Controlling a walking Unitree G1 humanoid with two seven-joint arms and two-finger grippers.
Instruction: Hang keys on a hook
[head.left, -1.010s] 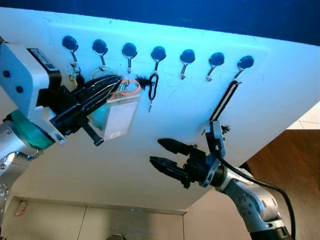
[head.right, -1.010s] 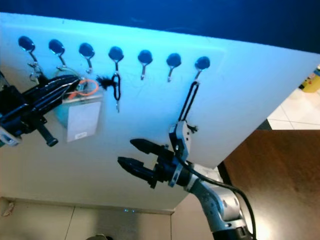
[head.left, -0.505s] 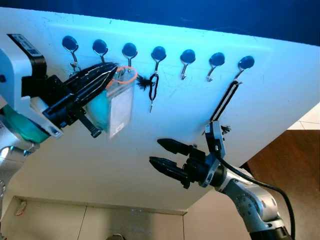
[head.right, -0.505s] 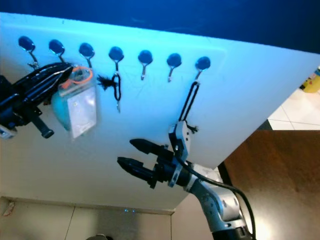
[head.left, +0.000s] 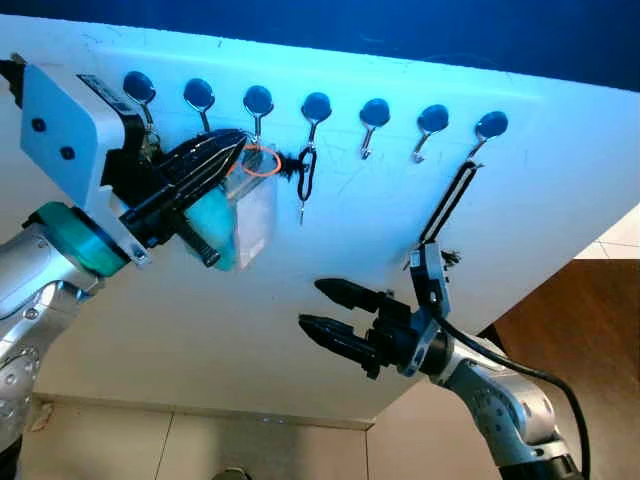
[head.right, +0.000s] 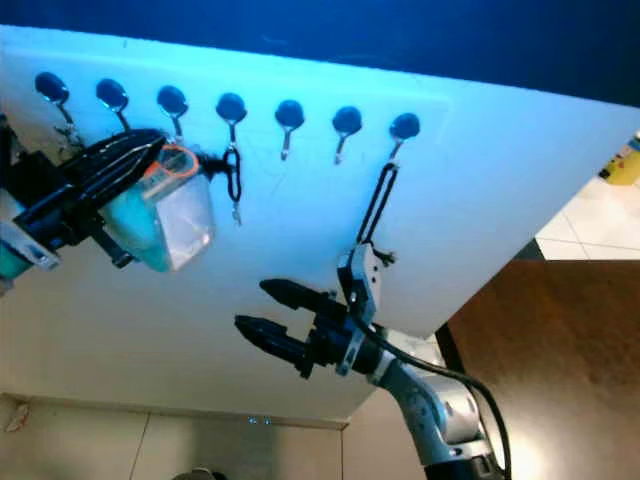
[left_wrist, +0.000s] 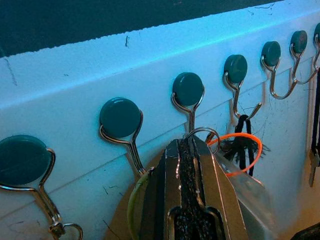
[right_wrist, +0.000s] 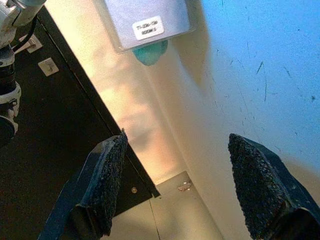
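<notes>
Step in hand — hanging. Left gripper (left_wrist: 187, 150) clenched on silver key ring (left_wrist: 202, 136) with orange loop and clear plastic tag (head.left: 252, 210), held just under third round-capped wire hook (left_wrist: 188, 95) on white board (head.left: 560, 170). Next: lift ring over hook tip, release. Right gripper (head.left: 325, 308) spread wide, idle.

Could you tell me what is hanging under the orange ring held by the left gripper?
A clear card holder and something teal hang below the orange ring; the left gripper covers any keys.
</notes>
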